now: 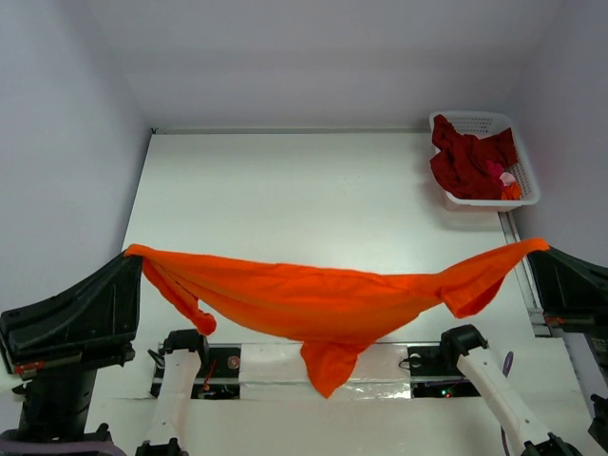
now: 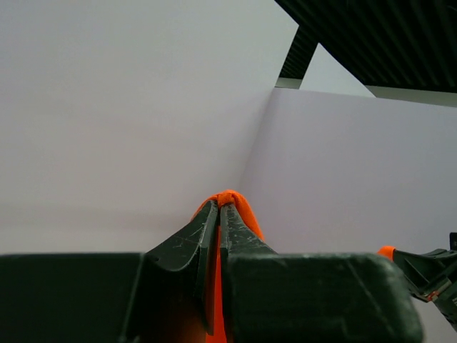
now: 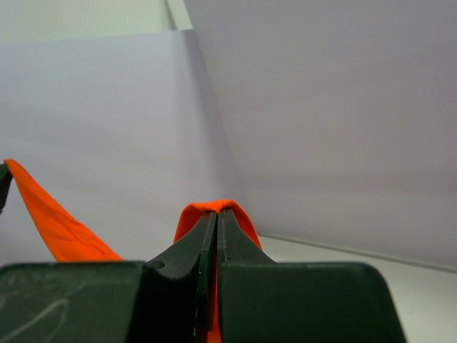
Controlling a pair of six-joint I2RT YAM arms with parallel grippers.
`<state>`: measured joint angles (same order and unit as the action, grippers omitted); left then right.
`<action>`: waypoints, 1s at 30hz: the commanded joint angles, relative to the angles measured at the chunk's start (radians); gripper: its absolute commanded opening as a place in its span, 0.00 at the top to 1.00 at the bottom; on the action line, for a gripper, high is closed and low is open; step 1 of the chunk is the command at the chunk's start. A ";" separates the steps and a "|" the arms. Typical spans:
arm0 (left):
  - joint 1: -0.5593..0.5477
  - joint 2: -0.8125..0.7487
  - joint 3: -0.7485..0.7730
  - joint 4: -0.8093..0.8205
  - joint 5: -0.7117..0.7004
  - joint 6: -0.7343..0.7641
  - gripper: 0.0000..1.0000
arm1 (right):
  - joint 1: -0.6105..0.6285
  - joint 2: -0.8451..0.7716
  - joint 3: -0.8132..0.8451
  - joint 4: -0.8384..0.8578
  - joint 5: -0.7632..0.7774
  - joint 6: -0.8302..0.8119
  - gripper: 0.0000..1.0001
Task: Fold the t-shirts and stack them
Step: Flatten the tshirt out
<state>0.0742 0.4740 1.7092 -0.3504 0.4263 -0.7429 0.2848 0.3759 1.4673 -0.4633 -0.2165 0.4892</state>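
While left pincer (image 1: pixel 136 255) and right pincer (image 1: pixel 539 248) clamp its ends, the orange t-shirt (image 1: pixel 323 299) hangs sagging midair.

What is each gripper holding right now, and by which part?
Both are shut on the orange t-shirt, hanging stretched between them: the left gripper pinches one end, the right gripper the opposite end. Hem or shoulder cannot be told.

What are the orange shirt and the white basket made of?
The orange shirt looks like soft, matte cloth: it sags and wrinkles between its held corners. The basket is probably hard white plastic: its lattice walls hold their shape.
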 commanded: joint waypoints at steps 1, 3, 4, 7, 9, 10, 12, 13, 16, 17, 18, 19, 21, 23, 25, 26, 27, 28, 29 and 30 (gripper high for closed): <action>0.006 -0.008 -0.017 0.056 0.009 -0.026 1.00 | 0.001 -0.023 0.034 0.034 -0.021 0.008 1.00; 0.006 -0.021 -0.032 0.062 0.014 -0.033 1.00 | 0.001 -0.034 0.039 0.020 -0.027 0.008 1.00; 0.006 -0.026 -0.036 0.070 0.014 -0.039 1.00 | 0.001 -0.038 0.041 0.017 -0.030 0.005 1.00; 0.006 -0.038 -0.034 0.074 0.019 -0.052 1.00 | 0.001 -0.066 0.044 0.006 -0.037 0.000 1.00; 0.006 -0.044 -0.017 0.073 0.017 -0.056 1.00 | 0.001 -0.090 0.044 0.006 -0.049 0.002 1.00; 0.006 -0.046 -0.011 0.071 0.017 -0.059 1.00 | 0.001 -0.097 0.044 0.009 -0.061 0.008 1.00; 0.006 -0.063 0.001 0.083 0.017 -0.076 1.00 | 0.001 -0.111 0.050 0.011 -0.072 0.014 1.00; 0.006 -0.067 0.009 0.090 0.019 -0.081 1.00 | 0.001 -0.121 0.053 0.011 -0.078 0.023 1.00; -0.004 -0.081 0.053 0.082 0.002 -0.088 1.00 | 0.001 -0.130 0.086 0.005 -0.092 0.034 1.00; -0.004 -0.081 0.069 0.077 -0.003 -0.090 1.00 | 0.001 -0.132 0.097 -0.003 -0.096 0.037 1.00; -0.004 -0.083 0.093 0.073 -0.009 -0.092 1.00 | 0.001 -0.134 0.120 -0.006 -0.101 0.040 1.00; -0.004 -0.084 0.102 0.065 -0.012 -0.092 1.00 | 0.001 -0.135 0.131 -0.009 -0.110 0.049 1.00; -0.004 -0.090 0.116 0.060 -0.020 -0.090 1.00 | 0.001 -0.135 0.149 -0.017 -0.112 0.054 1.00; -0.004 -0.094 0.099 0.051 -0.040 -0.076 1.00 | 0.001 -0.123 0.166 -0.040 -0.090 0.049 1.00; -0.004 -0.094 0.020 0.080 -0.046 -0.070 1.00 | 0.001 -0.109 0.145 -0.049 -0.070 0.035 1.00; -0.004 -0.097 -0.021 0.099 -0.047 -0.066 1.00 | 0.001 -0.097 0.136 -0.058 -0.058 0.026 1.00; -0.004 -0.095 -0.110 0.116 -0.052 -0.062 1.00 | 0.001 -0.074 0.122 -0.058 -0.049 0.019 1.00; -0.004 -0.089 -0.155 0.151 -0.049 -0.058 1.00 | 0.001 -0.062 0.104 -0.058 -0.032 0.000 1.00; -0.004 -0.066 -0.196 0.163 -0.050 -0.050 1.00 | 0.001 -0.049 0.065 -0.054 0.006 -0.009 1.00; -0.004 -0.052 -0.274 0.174 -0.070 -0.023 1.00 | 0.001 -0.016 0.045 -0.046 0.020 -0.018 1.00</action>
<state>0.0731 0.3302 1.5932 -0.2111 0.3969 -0.8040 0.2848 0.2558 1.5822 -0.4911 -0.2741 0.5087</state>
